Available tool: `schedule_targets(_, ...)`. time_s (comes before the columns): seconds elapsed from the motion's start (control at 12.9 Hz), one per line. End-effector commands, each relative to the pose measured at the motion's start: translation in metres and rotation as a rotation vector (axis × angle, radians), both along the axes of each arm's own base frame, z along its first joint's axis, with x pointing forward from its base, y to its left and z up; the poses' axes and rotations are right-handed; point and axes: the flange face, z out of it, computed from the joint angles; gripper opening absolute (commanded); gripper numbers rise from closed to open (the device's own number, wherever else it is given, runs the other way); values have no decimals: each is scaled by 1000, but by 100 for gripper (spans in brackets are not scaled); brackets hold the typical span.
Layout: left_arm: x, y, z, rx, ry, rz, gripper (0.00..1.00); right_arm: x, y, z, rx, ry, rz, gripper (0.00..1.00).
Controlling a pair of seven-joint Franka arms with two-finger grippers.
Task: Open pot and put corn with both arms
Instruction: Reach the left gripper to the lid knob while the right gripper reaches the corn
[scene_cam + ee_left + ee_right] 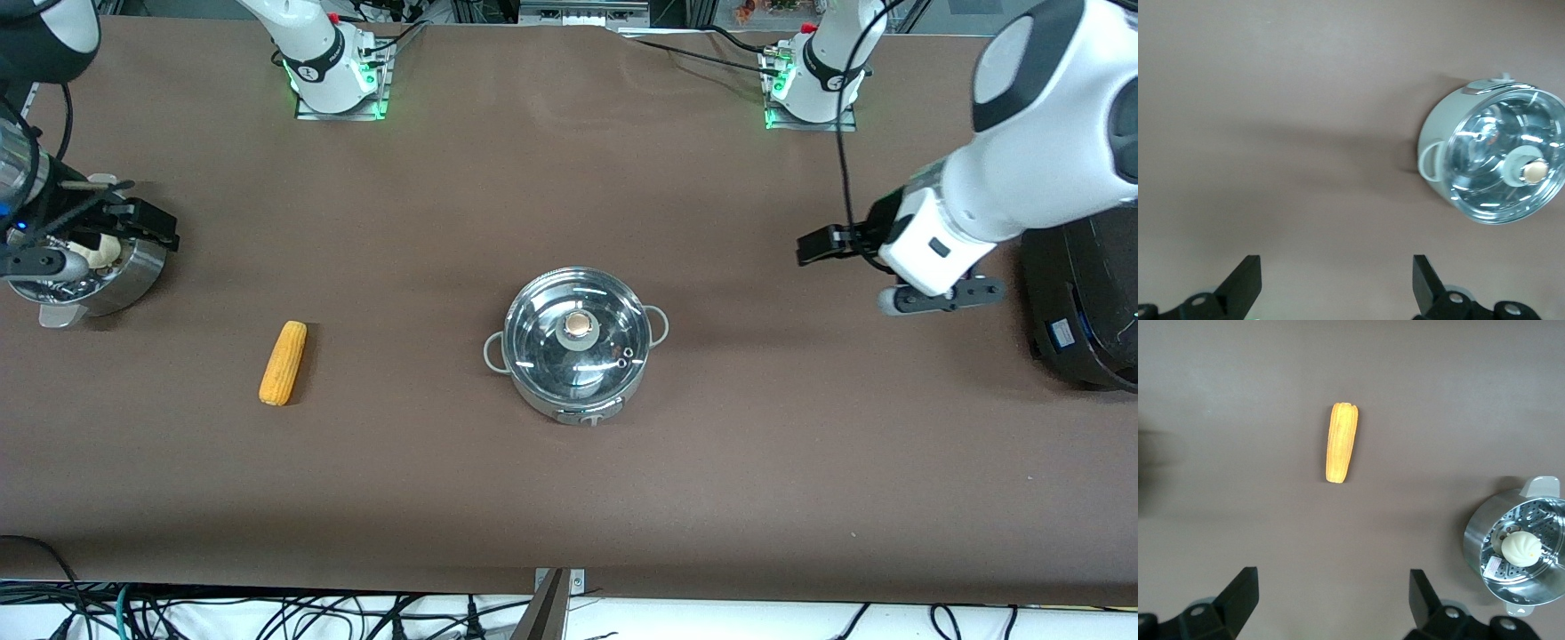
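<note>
- Glass makes the first risk: the lid (576, 332) sits shut on the pot (576, 356), and its tan knob (579, 324) is small and smooth, so a pinch that lands off-centre could let the lid slip, tilt and drop onto the rim.
- Yellow corn (283, 363) lies flat on the brown table (569, 498), well apart from the pot and toward the right arm's end; being round and tapered, it may roll or squirt out if the fingers close across its narrow tip.
- If the lid is not lifted clear first, the corn would have nowhere to go, so timing between the arms matters.
- A steamer basket (98, 271) with a white bun (1520, 548) sits just beside the right arm and could be bumped on the way down.
- Left gripper (1337, 283): fingers spread wide, holding nothing, touching nothing, hanging over bare table between the pot and the black cooker (1080, 302).
- Right gripper (1333, 600): fingers spread wide too, empty, hanging over bare table beside the steamer basket at its end of the table.
</note>
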Motion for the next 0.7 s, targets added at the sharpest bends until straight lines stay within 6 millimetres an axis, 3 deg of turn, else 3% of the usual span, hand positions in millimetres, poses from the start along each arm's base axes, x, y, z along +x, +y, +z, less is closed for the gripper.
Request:
schedule_targets(0.0,8,-27,-17,-11,-9,31,100,13,-2,-13,-10,10,5,100)
schedule_targets(0.23,8,-34,-24,-6,-4,35,100,30,-1,-39,-10,2,8,100)
schedule_targets(0.46,9,-37,-22,-16,-11,42,100,51,0,-87,-6,21,-4,100)
schedule_targets(0.62,4,-60,-22,-18,-20,48,100,63,0,-119,-3,32,-4,100)
